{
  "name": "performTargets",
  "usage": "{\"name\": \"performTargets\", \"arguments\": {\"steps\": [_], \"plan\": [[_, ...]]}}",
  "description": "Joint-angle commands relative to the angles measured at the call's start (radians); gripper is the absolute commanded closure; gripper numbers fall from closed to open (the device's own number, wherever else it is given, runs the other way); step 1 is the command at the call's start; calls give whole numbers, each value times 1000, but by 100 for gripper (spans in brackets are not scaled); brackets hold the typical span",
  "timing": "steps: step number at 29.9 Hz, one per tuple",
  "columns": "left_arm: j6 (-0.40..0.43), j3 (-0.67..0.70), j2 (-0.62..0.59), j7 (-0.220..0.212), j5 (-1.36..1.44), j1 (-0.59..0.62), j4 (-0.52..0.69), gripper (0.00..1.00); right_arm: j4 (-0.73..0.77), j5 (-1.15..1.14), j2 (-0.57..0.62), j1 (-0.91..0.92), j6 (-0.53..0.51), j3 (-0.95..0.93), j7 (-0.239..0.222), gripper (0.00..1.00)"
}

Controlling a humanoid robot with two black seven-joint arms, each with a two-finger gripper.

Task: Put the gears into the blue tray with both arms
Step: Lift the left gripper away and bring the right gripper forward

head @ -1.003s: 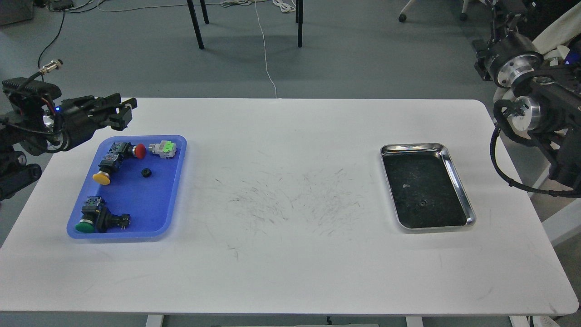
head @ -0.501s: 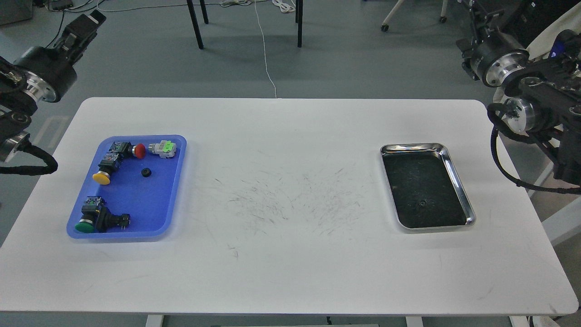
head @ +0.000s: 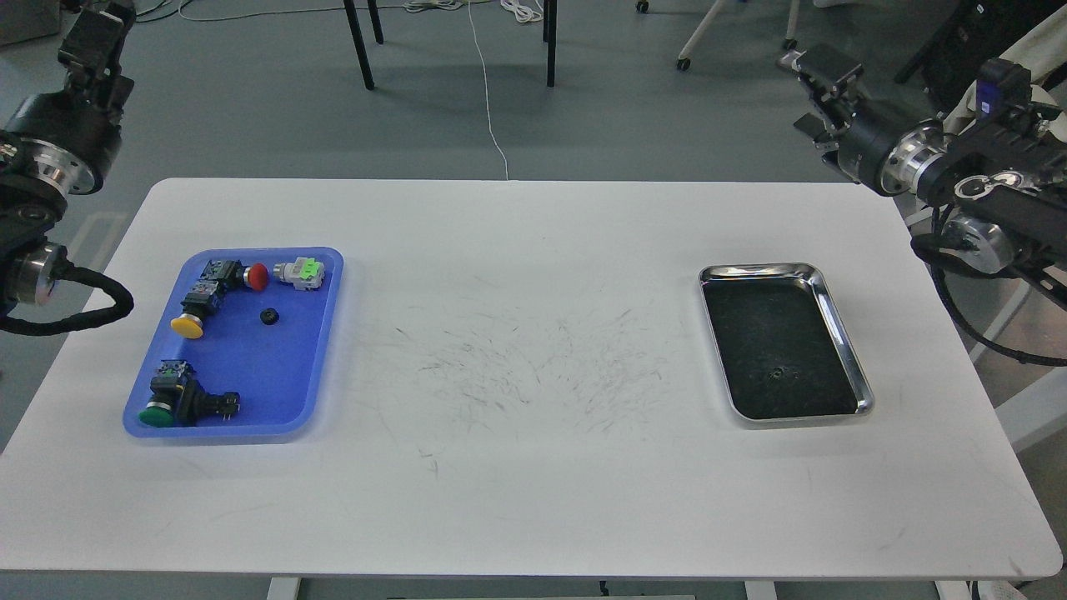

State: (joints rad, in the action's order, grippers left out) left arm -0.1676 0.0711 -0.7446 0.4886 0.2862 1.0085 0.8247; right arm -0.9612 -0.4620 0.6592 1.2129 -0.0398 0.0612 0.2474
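Note:
The blue tray (head: 250,367) lies at the table's left. One tiny black gear (head: 268,316) rests inside it, near the middle. A second gear (head: 779,374) lies on the dark floor of the steel tray (head: 842,325) at the right. My left gripper (head: 96,29) is raised past the table's far left corner, well away from the blue tray, and its fingers cannot be told apart. My right gripper (head: 821,75) hangs beyond the far right corner, pointing left and away from the steel tray. Its fingers look dark and unclear.
In the blue tray lie push-button switches with a red cap (head: 257,277), a yellow cap (head: 187,326), a green cap (head: 156,414) and a light green part (head: 302,272). Chair legs (head: 360,46) and cables stand on the floor behind the white table (head: 533,467).
My left arm has swung up and back from the blue tray's far edge to beyond the table corner. My right arm has turned so that its gripper now shows, pointing left.

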Motion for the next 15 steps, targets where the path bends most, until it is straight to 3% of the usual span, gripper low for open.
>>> {"name": "performTargets", "arguments": {"steps": [1, 12, 15], "plan": [[74, 12, 28, 0, -47, -21, -9, 3, -31, -107, 26, 33, -60, 57, 1, 6], [362, 81, 76, 0, -243, -48, -67, 2, -97, -363, 80, 51, -130, 100, 6, 6], [378, 111, 88, -54, -254, -57, -84, 1, -100, -507, 85, 47, -161, 100, 16, 6]]}}
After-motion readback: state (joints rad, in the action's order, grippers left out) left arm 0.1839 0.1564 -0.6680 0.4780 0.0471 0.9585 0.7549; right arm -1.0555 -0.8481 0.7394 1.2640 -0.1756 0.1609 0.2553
